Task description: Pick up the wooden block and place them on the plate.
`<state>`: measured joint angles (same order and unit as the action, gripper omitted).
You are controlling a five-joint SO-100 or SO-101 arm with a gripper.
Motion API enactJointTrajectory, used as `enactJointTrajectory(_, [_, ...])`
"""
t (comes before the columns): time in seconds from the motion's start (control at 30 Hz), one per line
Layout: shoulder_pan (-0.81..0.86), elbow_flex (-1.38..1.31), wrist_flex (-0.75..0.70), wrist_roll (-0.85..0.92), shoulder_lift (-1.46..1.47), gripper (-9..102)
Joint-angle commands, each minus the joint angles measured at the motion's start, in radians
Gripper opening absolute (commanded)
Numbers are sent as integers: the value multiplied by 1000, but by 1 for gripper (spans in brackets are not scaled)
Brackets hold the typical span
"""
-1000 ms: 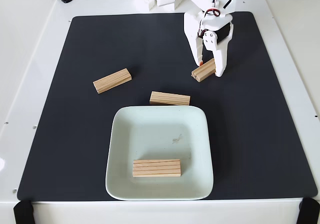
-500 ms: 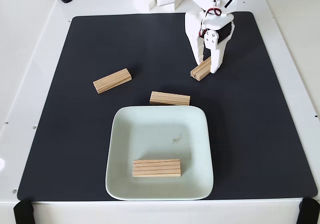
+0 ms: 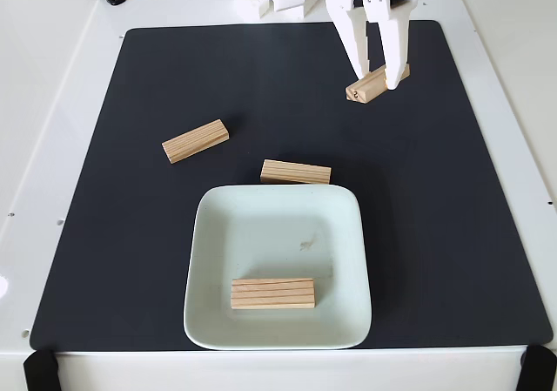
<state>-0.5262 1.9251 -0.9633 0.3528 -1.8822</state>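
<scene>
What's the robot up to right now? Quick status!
Gripper shut on a block. One block on the plate, two more on the mat. Path to plate looks clear.

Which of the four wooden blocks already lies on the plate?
The wooden block near the plate's front edge. Two others lie on the black mat, and the fourth is between the tool's fingers.

this is looking like a lab bench: a black mat is lying on a white table, with clamps gripping its corners.
</scene>
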Motion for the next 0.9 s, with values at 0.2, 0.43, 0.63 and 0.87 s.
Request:
enactJointTrajectory(0.2, [164,-267,161,-71,40,0])
enactJointTrajectory(0.43, [281,-775,204,-204,410,0])
enactJointTrajectory(0.63, [356,-1183,209,-255,755,0])
enactJointTrajectory(0.87, [408,-1463,207,-295,1075,0])
